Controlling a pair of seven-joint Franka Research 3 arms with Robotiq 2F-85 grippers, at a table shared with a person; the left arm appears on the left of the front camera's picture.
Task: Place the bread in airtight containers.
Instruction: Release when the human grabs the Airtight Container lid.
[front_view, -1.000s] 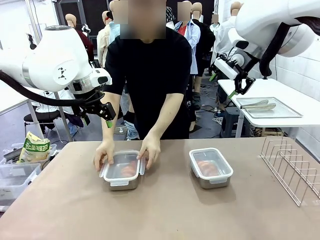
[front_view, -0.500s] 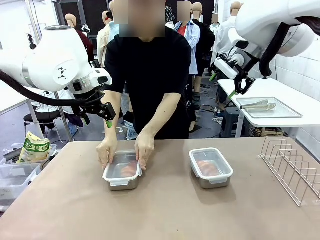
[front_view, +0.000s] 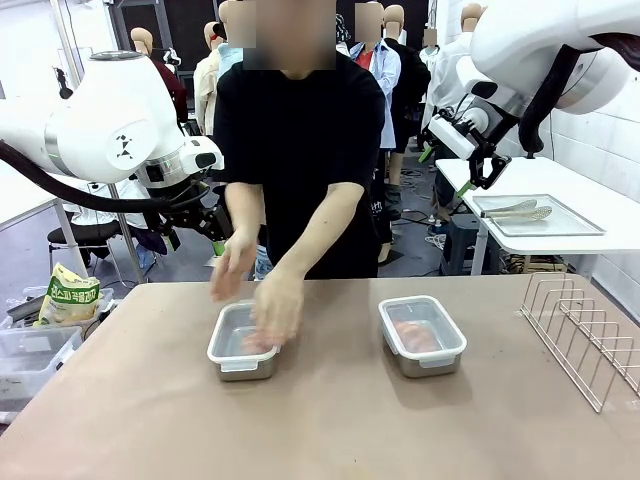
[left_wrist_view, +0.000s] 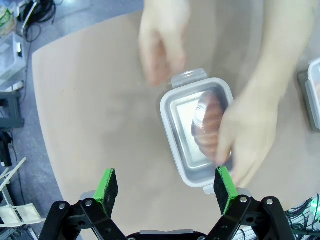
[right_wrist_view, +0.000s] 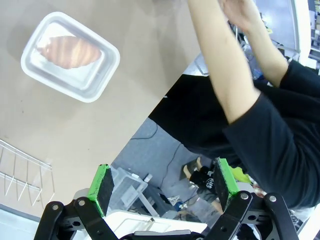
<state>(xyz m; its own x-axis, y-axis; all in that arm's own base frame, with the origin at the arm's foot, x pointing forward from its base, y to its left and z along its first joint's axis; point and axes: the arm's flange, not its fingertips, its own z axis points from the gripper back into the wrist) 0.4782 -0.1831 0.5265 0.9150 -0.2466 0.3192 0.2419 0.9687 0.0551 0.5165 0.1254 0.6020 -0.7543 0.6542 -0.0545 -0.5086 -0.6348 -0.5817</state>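
The left container is taken as the landmark. Access from above is blocked by the person's hand lying on its lid, and another hand is raised just behind it. Open desk is found in front of it and to its left. To its right, a bare gap is left before the second lidded container; far beyond, the wire rack closes off the desk's edge.
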